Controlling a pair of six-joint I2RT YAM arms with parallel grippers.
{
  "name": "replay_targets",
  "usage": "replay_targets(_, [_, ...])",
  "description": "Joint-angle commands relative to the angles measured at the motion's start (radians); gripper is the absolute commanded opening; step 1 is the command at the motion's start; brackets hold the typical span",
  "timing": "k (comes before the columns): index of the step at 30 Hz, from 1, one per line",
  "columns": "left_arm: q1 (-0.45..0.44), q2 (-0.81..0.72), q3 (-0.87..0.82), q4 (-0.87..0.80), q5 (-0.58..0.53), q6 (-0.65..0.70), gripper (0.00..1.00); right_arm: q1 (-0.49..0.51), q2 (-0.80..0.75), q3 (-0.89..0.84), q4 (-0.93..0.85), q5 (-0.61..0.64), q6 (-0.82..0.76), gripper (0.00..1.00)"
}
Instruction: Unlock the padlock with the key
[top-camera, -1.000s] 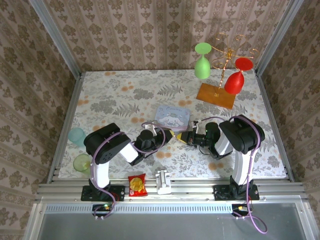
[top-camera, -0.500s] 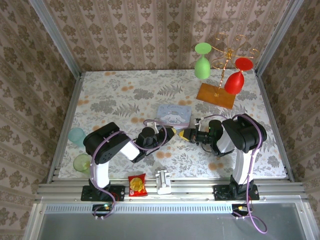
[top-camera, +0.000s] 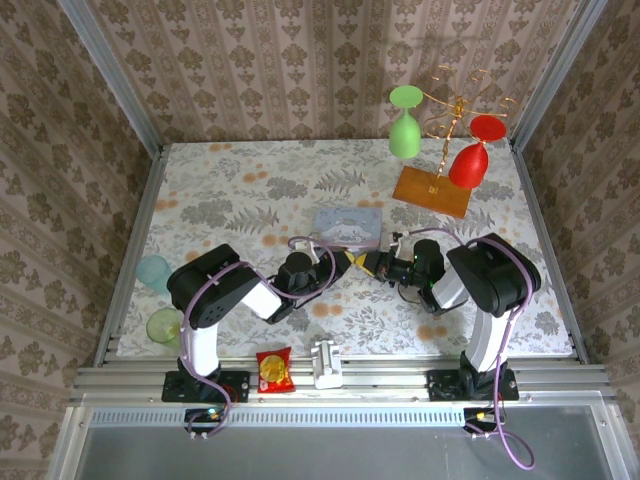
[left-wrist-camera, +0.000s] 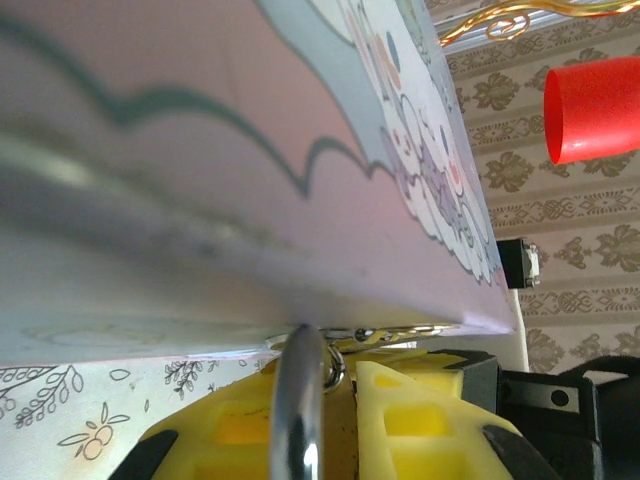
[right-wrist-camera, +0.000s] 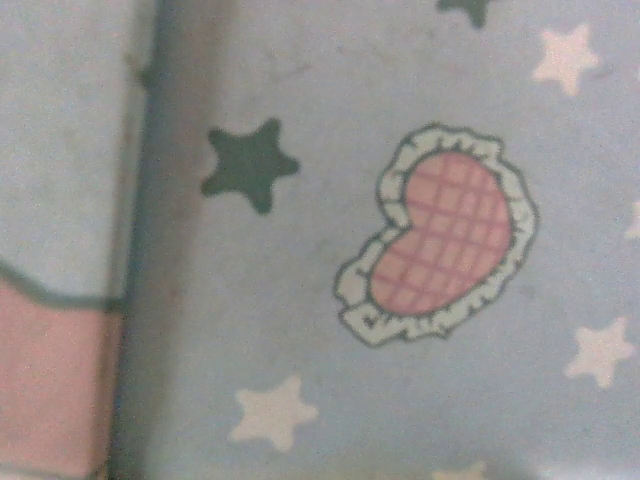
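Left pincer (top-camera: 346, 262) clamps the padlock (left-wrist-camera: 298, 402), silver shackle upright between its fingers. Right pincer (top-camera: 371, 265) faces it tip to tip; I cannot tell how far open it is. Pale blue cartoon tin (top-camera: 348, 226) just beyond both, contents hidden.

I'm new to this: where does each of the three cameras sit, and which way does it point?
Top external: fixed above and behind the arms, looking down on the table; both arms show, left hand and right hand meeting before the pale blue tin.
Left wrist: low beside the tin, looking past it toward the red glass; yellow fingers at the bottom.
Right wrist: close against the tin's printed face, stars and a pink heart.
Shared: all three see the tin; top and left wrist both catch the red glass.
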Motion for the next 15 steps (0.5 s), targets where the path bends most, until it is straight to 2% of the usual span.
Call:
replay_targets(1, [-0.072,0.014,0.048,0.083,0.125,-0.02,0.0,0.044,-0.044,0.024,0.056,0.096,0.02,0.0])
replay_targets(4, [-0.078,0.007,0.05,0.083,0.12,-0.017,0.0,0.046,-0.035,0.026,0.055,0.108,0.01,0.0])
replay_targets(10, [-0.055,0.012,0.006,0.079,0.068,0.003,0.0,0.042,-0.034,-0.008,0.05,0.088,-0.001,0.27])
replay_targets(15, [-0.048,0.032,0.004,0.08,0.061,0.019,0.0,0.041,-0.012,-0.03,0.052,0.053,-0.027,0.24])
